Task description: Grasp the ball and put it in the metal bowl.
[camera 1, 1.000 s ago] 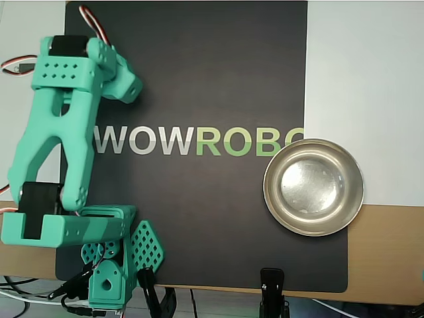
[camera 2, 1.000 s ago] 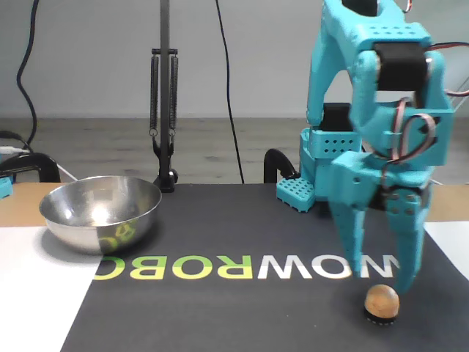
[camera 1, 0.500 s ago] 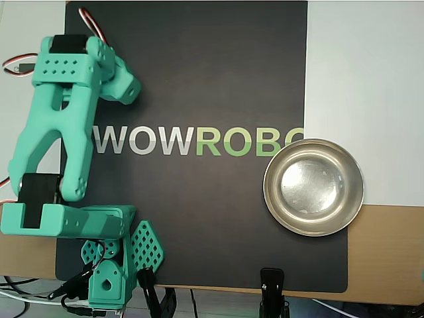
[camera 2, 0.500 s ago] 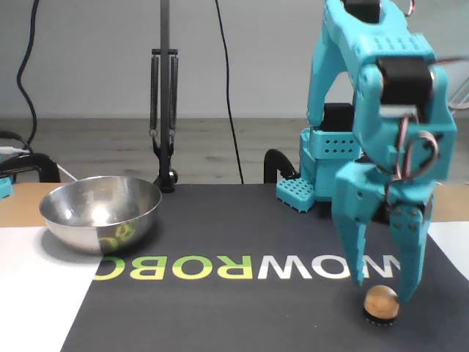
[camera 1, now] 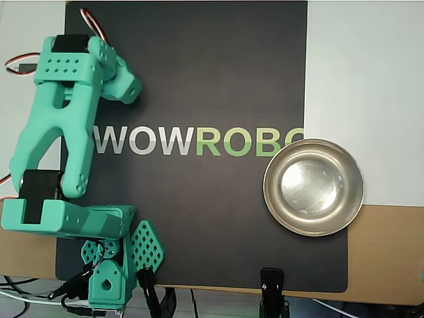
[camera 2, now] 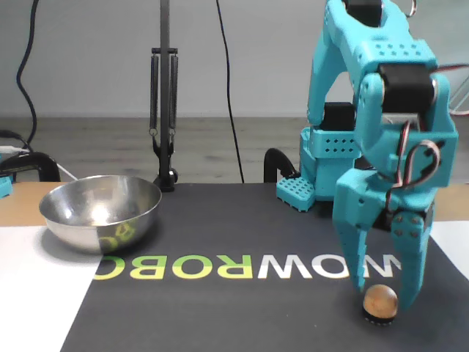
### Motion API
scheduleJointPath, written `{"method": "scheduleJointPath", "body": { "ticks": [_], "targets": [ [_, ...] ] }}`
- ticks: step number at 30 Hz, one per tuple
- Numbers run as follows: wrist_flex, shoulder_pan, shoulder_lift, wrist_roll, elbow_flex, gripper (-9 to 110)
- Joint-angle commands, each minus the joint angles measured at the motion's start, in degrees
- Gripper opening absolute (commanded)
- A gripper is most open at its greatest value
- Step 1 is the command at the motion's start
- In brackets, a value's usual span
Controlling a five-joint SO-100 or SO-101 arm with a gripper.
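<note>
The tan ball (camera 2: 381, 298) rests on a small dark base on the black mat, at the front right of the fixed view. My teal gripper (camera 2: 385, 293) points down over it, with one finger on each side of the ball. The jaws are open around it and the ball still sits on its base. In the overhead view the ball and fingertips are hidden under my arm (camera 1: 63, 112) at the upper left. The metal bowl (camera 2: 95, 227) stands empty at the left of the fixed view and at the right in the overhead view (camera 1: 271, 199).
The black mat (camera 1: 218, 79) with WOWROBO lettering covers most of the table. My arm's base (camera 1: 106, 281) sits at the mat's bottom-left edge. A black clamp (camera 1: 273, 288) grips the table edge. A black stand (camera 2: 164, 110) rises behind the bowl.
</note>
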Motion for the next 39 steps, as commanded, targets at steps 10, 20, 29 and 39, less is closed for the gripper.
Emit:
{"method": "scheduleJointPath", "body": {
  "ticks": [10,20,29,39],
  "targets": [
    [-0.6,0.3,0.2,0.3,-1.1,58],
    [-0.6,0.3,0.1,0.3,-1.1,58],
    [-0.6,0.3,0.1,0.3,-1.1,58],
    [0.0,0.4,-2.5,0.3,-3.6,58]
  ]
}}
